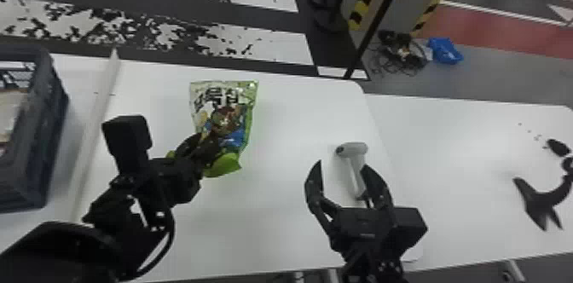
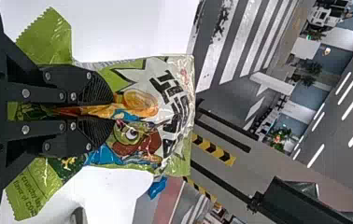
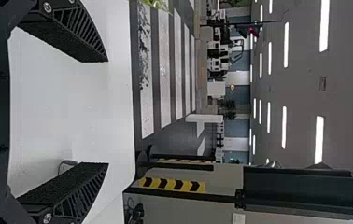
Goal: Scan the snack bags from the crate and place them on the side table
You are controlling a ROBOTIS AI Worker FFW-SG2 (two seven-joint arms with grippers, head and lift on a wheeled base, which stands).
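Partly hidden: snack bag [image 1: 224,109] in left hand [image 1: 209,141] | crate [image 1: 27,177]: cut off

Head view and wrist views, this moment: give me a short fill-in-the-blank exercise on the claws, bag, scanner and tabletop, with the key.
The snack bag is gripped by the claw of the ____ arm.
The other claw is not shut but ____.
In the head view, the scanner lies on the bag's ____ side.
The color of the tabletop under the scanner is ____.

Missing words: left; open; right; white.
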